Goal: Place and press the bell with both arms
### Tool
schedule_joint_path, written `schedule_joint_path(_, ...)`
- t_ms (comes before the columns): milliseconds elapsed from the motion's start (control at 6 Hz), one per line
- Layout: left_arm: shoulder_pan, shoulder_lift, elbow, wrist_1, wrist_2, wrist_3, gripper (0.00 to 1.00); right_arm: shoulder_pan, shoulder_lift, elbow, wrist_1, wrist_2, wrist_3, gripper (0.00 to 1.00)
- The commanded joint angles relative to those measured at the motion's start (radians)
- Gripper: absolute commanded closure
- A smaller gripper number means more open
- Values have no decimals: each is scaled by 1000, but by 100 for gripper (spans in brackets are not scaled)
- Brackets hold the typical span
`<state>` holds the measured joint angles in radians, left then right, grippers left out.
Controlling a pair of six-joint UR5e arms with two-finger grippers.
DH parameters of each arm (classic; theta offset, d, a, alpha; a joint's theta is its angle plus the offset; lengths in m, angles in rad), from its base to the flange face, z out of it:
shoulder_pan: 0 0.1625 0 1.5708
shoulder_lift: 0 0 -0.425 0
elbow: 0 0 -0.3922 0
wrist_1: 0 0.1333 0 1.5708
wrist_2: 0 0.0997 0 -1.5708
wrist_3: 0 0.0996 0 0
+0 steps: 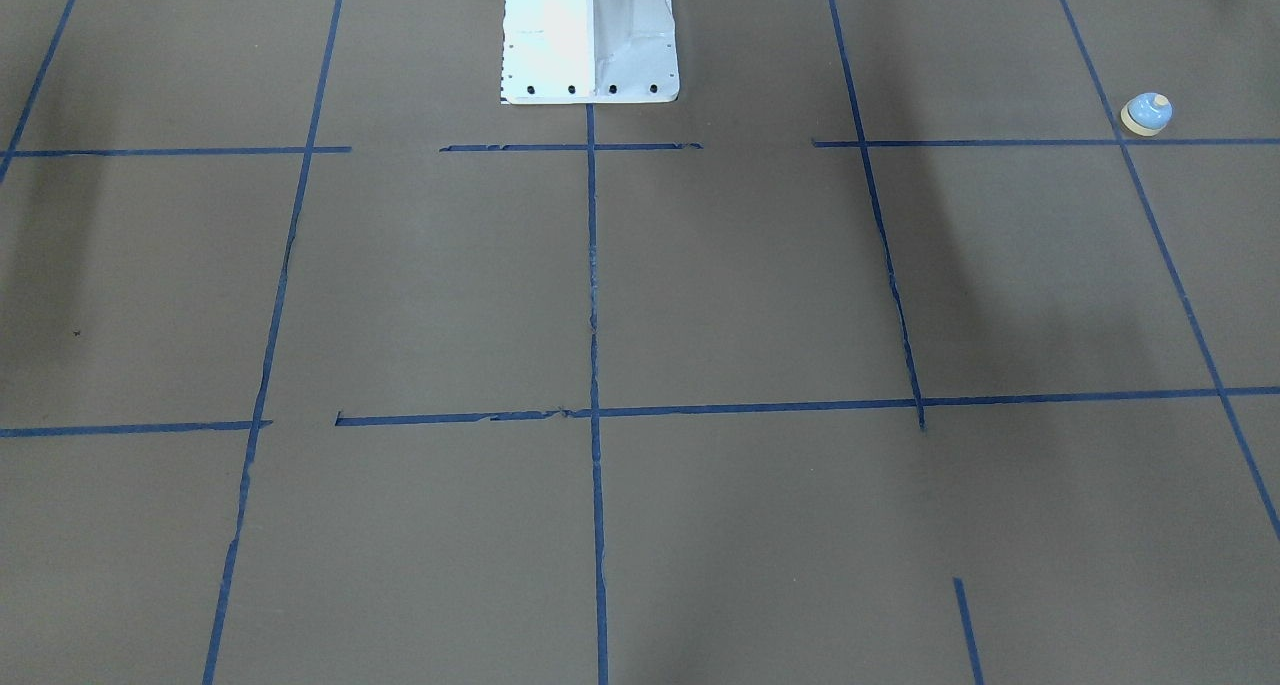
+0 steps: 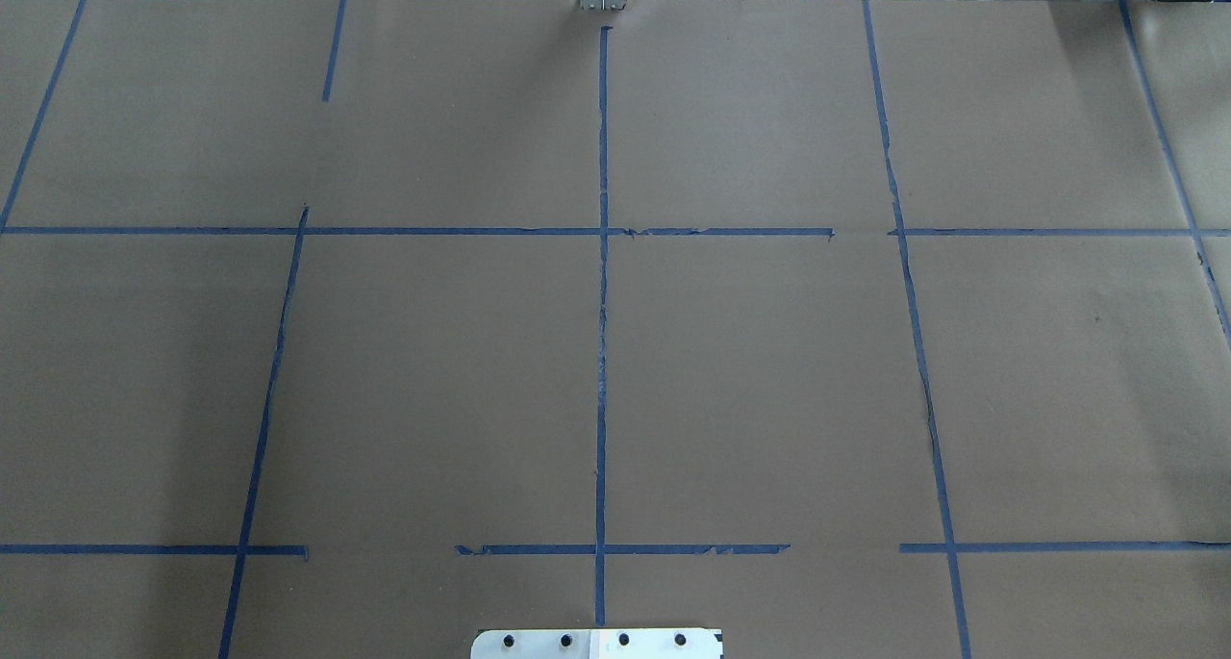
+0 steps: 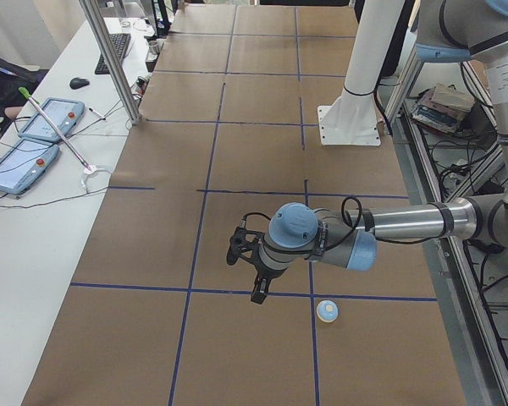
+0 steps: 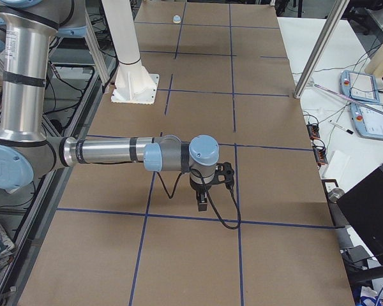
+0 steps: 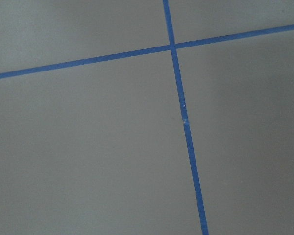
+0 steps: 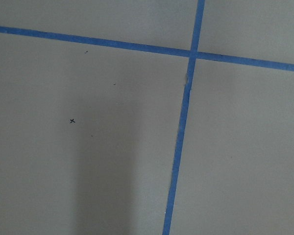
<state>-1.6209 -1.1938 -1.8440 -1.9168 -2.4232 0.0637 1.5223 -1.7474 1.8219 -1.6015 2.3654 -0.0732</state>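
Note:
The small light-blue bell [image 1: 1146, 114] with a cream base stands upright on the brown paper, on the robot's left side of the table beside a blue tape line. It also shows in the exterior left view [image 3: 327, 310] and, far off, in the exterior right view [image 4: 176, 18]. My left gripper [image 3: 258, 283] hangs above the paper a short way from the bell, apart from it. My right gripper [image 4: 203, 201] hangs above the paper at the other end of the table. I cannot tell if either is open or shut. Both wrist views show only paper and tape.
The white bolted pedestal [image 1: 590, 35] stands at the robot's edge of the table. Blue tape lines [image 2: 602, 351] grid the brown paper. A side table with tablets [image 3: 34, 139] and a metal post [image 3: 110, 59] borders the far side.

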Motion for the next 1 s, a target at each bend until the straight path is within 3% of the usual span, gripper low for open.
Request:
schedule_joint_path(0, 131, 31, 6, -43, -1, -152, 0, 1, -12, 17, 0, 0, 1, 0)
schedule_joint_path(500, 324, 143, 99, -271, 80, -249, 0, -1, -21, 24, 0, 0, 1, 0)
schedule_joint_path(833, 453, 151, 182, -336, 99, -294, 0, 1, -23, 25, 0, 0, 1, 0)
